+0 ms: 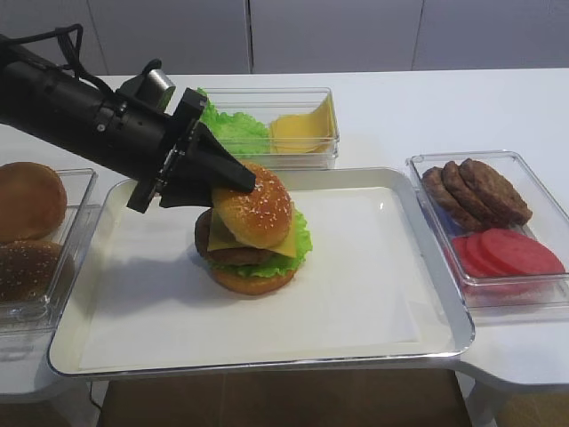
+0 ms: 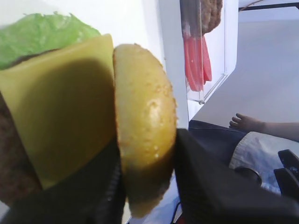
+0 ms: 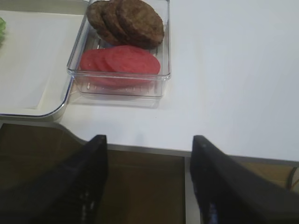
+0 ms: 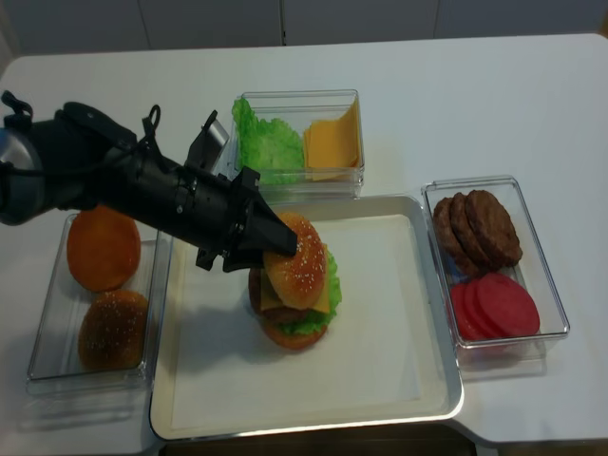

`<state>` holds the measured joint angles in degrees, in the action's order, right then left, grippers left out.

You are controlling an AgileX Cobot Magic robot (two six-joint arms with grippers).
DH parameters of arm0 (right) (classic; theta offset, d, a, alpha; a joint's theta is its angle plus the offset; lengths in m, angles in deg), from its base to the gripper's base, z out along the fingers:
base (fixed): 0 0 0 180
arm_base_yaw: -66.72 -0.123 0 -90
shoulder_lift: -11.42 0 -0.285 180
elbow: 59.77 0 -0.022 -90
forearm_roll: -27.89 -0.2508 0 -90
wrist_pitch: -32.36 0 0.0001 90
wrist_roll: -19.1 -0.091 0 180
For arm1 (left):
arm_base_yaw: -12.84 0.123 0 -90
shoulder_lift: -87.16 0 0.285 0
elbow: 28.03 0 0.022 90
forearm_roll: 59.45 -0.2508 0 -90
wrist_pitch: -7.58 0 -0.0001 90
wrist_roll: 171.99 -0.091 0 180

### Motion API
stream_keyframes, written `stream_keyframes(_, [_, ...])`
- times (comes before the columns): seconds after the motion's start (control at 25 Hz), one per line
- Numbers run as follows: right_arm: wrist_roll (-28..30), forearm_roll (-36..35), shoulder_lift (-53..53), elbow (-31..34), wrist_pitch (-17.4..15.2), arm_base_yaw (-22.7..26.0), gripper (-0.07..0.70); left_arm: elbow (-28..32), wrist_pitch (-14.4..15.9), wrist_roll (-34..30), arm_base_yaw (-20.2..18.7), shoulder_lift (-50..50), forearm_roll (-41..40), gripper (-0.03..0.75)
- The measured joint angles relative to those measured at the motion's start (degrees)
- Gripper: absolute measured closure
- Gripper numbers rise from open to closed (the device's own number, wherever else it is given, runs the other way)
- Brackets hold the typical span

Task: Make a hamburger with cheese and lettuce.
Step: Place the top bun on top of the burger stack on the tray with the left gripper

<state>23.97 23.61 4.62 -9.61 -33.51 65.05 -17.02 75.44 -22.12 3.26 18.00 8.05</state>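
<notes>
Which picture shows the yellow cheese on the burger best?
The left wrist view: the cheese fills it, close up. Both high views show only its corners under the tilted top bun. The right wrist view misses it.

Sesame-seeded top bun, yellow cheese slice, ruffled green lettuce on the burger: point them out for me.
Sesame-seeded golden top bun (image 1: 262,213): exterior high view, on its seeded dome.
Yellow square cheese slice (image 2: 60,107): left wrist view, mid-face.
Ruffled green lettuce leaf (image 1: 300,242): exterior high view, right frill.
</notes>
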Motion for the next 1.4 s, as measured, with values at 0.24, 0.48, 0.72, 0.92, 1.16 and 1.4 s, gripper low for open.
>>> stream_keyframes(0.24, [0.0, 0.0, 0.0, 0.0, 0.0, 0.0, 0.188, 0.0, 0.0, 0.5, 0.0, 0.0, -0.2, 0.47])
stream_keyframes(0.48, [0.0, 0.0, 0.0, 0.0, 0.0, 0.0, 0.188, 0.0, 0.2, 0.5, 0.8, 0.0, -0.6, 0.453])
stream_keyframes(0.72, [0.0, 0.0, 0.0, 0.0, 0.0, 0.0, 0.188, 0.0, 0.2, 0.7, 2.0, 0.0, -0.8, 0.451])
stream_keyframes(0.92, [0.0, 0.0, 0.0, 0.0, 0.0, 0.0, 0.188, 0.0, 0.2, 0.7, 2.2, 0.0, -0.8, 0.439])
stream_keyframes(1.16, [0.0, 0.0, 0.0, 0.0, 0.0, 0.0, 0.188, 0.0, 0.1, 0.7, 2.2, 0.0, -1.1, 0.381])
stream_keyframes(1.4, [0.0, 0.0, 0.0, 0.0, 0.0, 0.0, 0.188, 0.0, 0.1, 0.8, 2.2, 0.0, -1.2, 0.344])
